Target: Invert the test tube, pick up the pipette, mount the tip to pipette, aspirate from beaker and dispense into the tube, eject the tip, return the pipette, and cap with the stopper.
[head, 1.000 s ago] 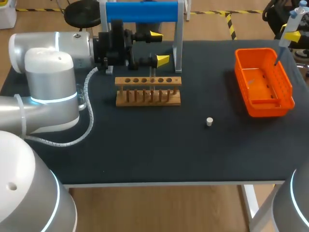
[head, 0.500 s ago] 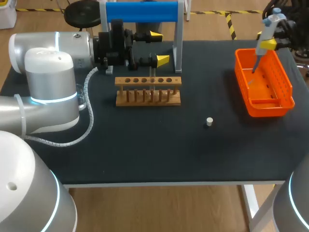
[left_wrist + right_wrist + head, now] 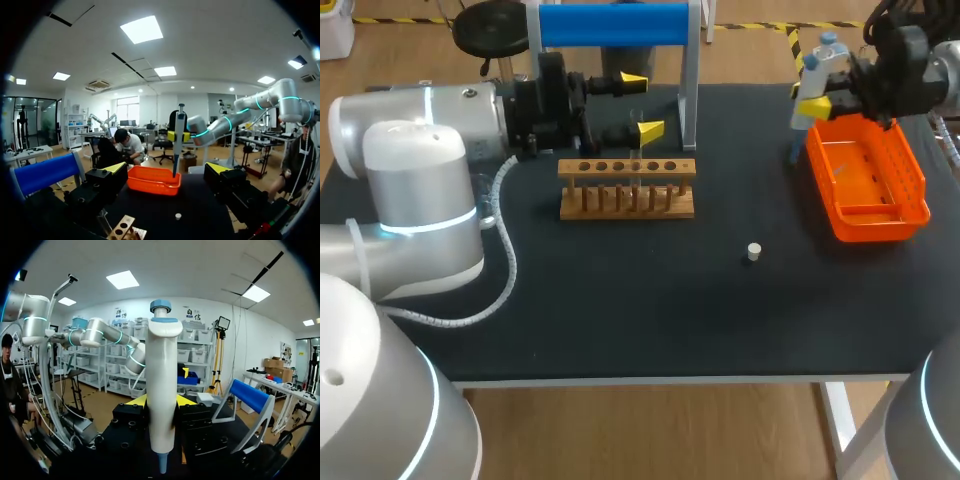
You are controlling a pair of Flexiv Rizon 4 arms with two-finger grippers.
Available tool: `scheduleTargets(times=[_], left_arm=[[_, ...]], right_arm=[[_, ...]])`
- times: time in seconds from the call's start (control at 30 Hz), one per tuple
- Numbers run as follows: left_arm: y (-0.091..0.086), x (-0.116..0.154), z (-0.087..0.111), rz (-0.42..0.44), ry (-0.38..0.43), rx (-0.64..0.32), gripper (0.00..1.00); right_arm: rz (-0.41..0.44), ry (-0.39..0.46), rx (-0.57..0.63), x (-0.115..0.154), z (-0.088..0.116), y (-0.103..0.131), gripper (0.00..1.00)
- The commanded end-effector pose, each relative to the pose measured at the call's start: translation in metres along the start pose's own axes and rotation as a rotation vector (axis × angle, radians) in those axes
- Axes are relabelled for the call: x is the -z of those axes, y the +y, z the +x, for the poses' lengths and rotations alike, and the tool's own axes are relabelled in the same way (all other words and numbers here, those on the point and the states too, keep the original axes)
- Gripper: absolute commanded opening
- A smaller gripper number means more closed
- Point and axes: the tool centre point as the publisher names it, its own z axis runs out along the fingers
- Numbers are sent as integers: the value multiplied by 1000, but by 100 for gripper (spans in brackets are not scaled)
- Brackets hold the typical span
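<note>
My right gripper (image 3: 823,92) is shut on a white pipette (image 3: 817,80) with a blue top, held upright above the table just left of the orange basket (image 3: 885,215). In the right wrist view the pipette (image 3: 162,385) stands between the yellow fingertips (image 3: 137,400). My left gripper (image 3: 644,103) stands open above the far side of the wooden tube rack (image 3: 627,188), nothing between its fingers. A thin glass tube (image 3: 634,152) stands in the rack. The white stopper (image 3: 753,251) lies on the black mat. From the left wrist, the gripper (image 3: 167,168) faces the basket (image 3: 153,181) and pipette (image 3: 178,137).
A grey stand with a blue bar (image 3: 615,24) rises at the table's back, behind my left gripper. My left arm's big white links (image 3: 415,190) cover the table's left side. Bare black mat (image 3: 650,310) lies in front of the rack.
My right arm has carried the pipette leftwards, from over the basket's far right rim to just past its left rim. My left arm has shifted only slightly.
</note>
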Motion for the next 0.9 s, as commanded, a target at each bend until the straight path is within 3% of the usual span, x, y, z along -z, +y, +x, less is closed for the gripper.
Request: scheduleTargets(times=[0.03, 0.53, 0.9], left_arm=[[2, 4, 4, 12, -13, 5, 100], [2, 4, 4, 12, -13, 5, 100], [2, 4, 4, 12, -13, 5, 100]], right_arm=[[-9, -18, -4, -14, 2, -5, 0], [-50, -17, -35, -80, -5, -17, 0], [-70, 0, -53, -109, -12, -33, 0]])
